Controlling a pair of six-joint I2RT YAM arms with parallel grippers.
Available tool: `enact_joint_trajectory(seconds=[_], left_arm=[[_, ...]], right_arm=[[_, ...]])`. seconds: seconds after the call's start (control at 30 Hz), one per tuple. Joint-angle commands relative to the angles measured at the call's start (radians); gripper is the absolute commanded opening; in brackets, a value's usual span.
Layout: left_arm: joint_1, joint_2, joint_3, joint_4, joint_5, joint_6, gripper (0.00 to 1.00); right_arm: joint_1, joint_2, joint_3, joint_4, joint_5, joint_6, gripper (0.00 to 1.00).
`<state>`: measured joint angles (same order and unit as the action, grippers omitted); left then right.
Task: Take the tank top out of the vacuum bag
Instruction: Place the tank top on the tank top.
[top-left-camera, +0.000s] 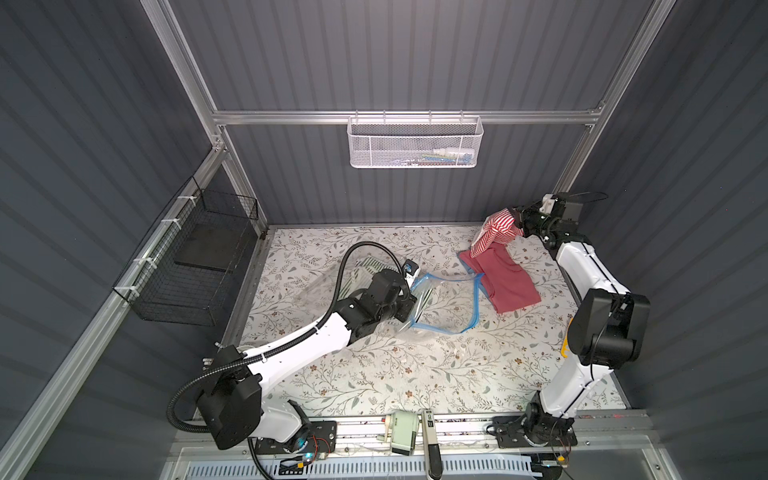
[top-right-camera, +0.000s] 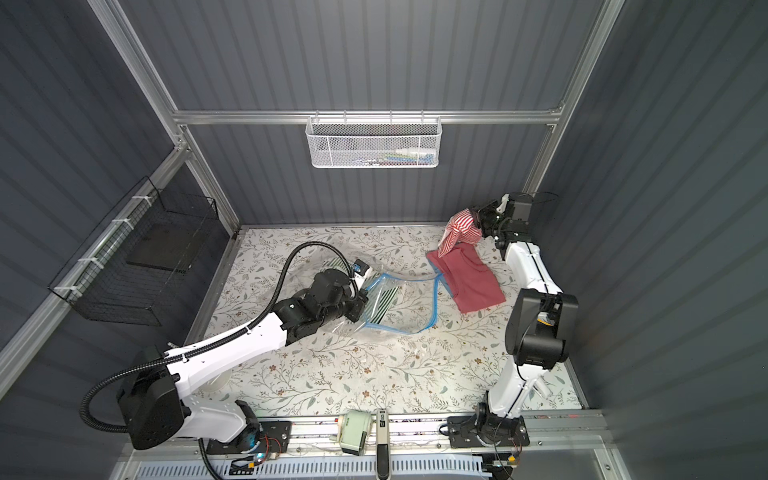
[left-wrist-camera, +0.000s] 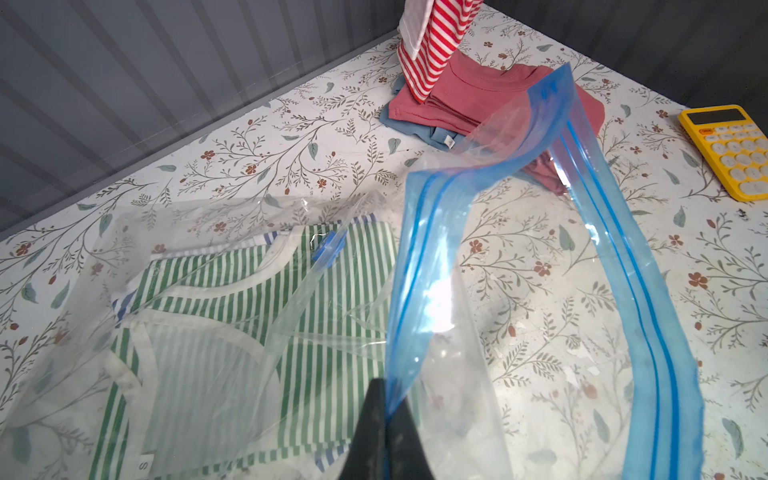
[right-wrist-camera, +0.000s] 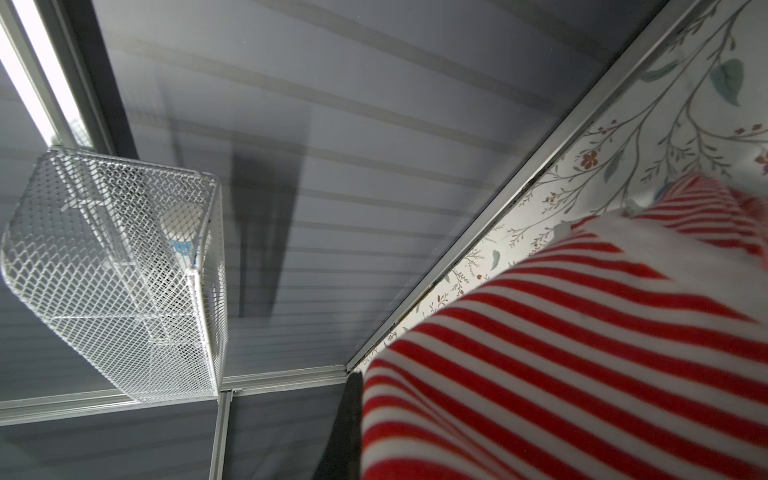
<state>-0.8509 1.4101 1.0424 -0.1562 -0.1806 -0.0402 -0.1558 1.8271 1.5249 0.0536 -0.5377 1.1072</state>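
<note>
Top views: high above the near edge, looking down over the whole table (top-left-camera: 374, 374); nearly identical.
Left wrist: close over vacuum bag (left-wrist-camera: 432, 249), facing the far corner.
Right wrist: against red-striped cloth (right-wrist-camera: 582, 353), facing the back wall (right-wrist-camera: 374, 124).

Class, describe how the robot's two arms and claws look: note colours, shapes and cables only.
Both arms have white link shells joined by boxy black joint housings. The left arm carries a black corrugated hose fastened with white ties. The right arm shows only thin black wires. The left claw and right claw have dark fingers.
</note>
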Motion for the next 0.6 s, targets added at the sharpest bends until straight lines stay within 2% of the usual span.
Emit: enact_joint_trajectory(seconds=[0.0, 0.3, 0.57], left_arm=[[0.005, -0.005, -0.01, -0.014, -0.017, 0.022, 0.0], [0.005, -0.009, -0.004, -0.016, -0.018, 0.021, 0.0], [0.005, -0.024, -0.007, -0.031, -0.009, 0.02, 0.0]], right_arm=[[0.01, -0.002, 0.001, 0.043, -0.001, -0.003, 0.0], [0.01, -0.011, -0.017, 0.021, -0.002, -0.021, 0.0], [-0.002, -0.067, -0.136, 0.027, -0.006, -0.053, 0.0]])
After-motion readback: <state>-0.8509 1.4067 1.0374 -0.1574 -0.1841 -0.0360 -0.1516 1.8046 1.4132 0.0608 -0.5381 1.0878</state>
